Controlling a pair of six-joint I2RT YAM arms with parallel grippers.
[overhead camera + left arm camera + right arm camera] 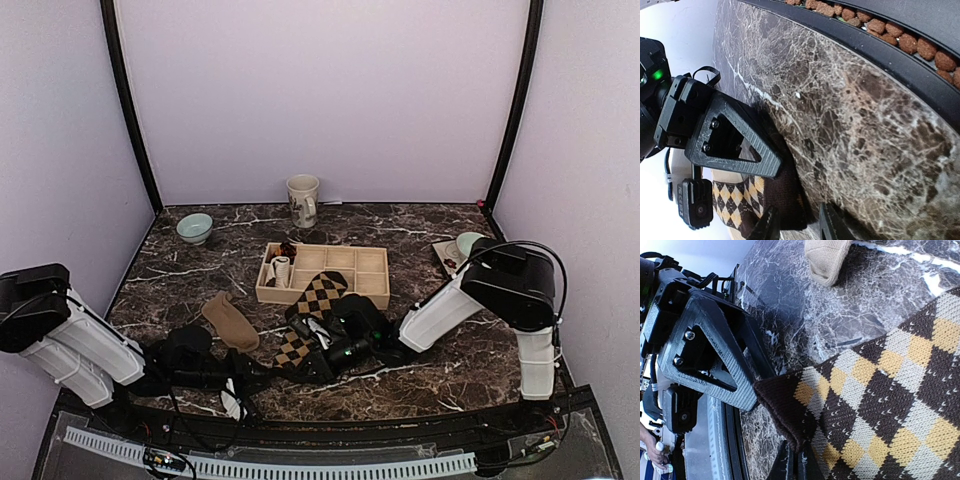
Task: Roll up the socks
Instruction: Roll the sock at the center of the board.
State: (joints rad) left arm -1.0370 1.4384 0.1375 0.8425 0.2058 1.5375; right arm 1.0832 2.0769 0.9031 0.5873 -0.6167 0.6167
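The dark brown argyle sock (318, 296) lies flat in front of the wooden tray, its diamonds filling the right wrist view (890, 390). My right gripper (800, 462) is shut on its plain brown end, pinching a fold of fabric. My left gripper (800, 227) faces it from the other side with its jaws apart, and the same brown end (787, 192) lies just ahead of the gap between them. In the top view the two grippers (285, 362) (306, 345) meet at the sock's near end. The tan sock (230, 320) lies flat to the left, untouched.
The wooden compartment tray (372, 272) holds a small white striped roll (282, 270) and a dark bundle (288, 248). A mug (302, 200) stands at the back, a pale bowl (195, 228) back left, a cup on a dish (462, 246) at the right. The table's black front rim (865, 37) runs close by.
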